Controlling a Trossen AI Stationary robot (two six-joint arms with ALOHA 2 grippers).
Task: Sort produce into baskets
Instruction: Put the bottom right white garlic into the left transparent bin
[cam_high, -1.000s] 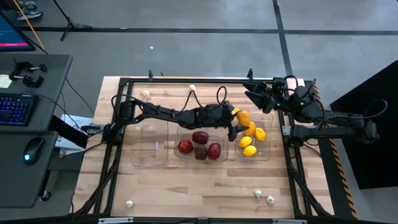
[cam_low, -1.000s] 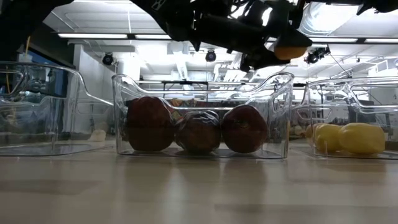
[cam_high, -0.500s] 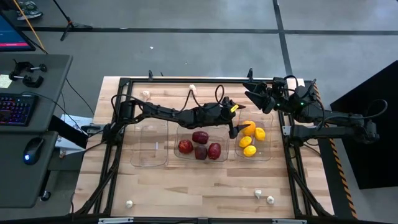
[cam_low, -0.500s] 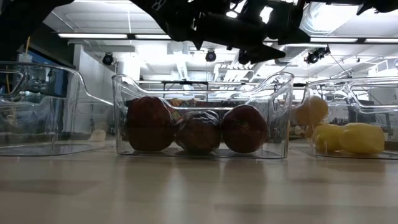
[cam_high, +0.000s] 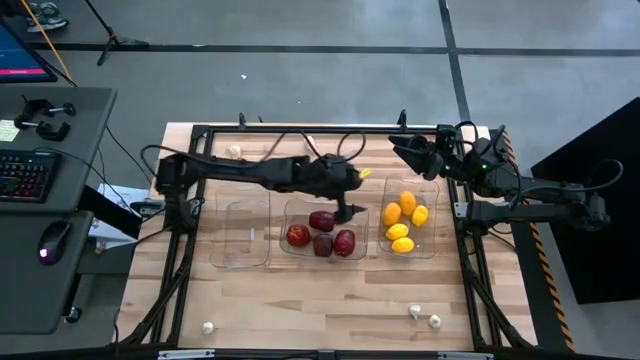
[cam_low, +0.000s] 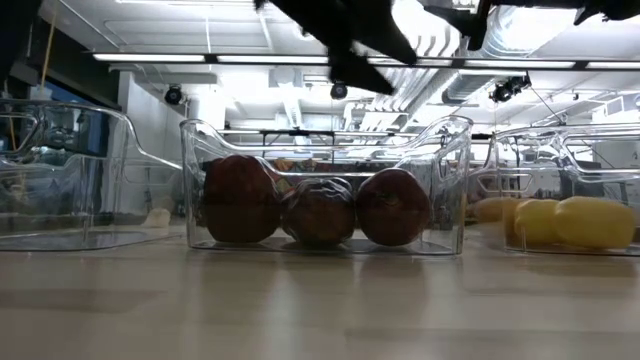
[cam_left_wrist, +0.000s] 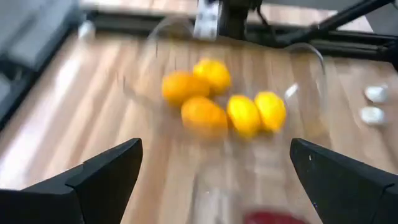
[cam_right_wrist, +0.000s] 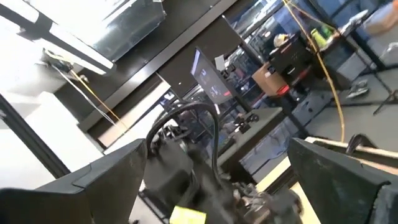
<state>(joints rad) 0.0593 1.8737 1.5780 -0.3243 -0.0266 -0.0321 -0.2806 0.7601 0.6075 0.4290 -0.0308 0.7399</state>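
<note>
With its fingers spread wide and nothing between them, the left gripper (cam_high: 347, 205) sits just right of centre in the high view, hanging over the far edge of the middle basket (cam_high: 322, 254), and the arm stretches off to the left from there. Four dark red pieces (cam_high: 322, 233) are sitting in that middle bin. To its right, the right basket (cam_high: 431, 249) has five yellow and orange lemons (cam_high: 402, 223) clustered together. The left basket (cam_high: 241, 235) sits left of centre. Small white garlic pieces (cam_high: 424, 316) lie loose on the table (cam_high: 300, 300) toward the lower right, with one more at lower left. The right gripper (cam_high: 400, 150) is parked at the upper right with its fingers apart, holding nothing.
</note>
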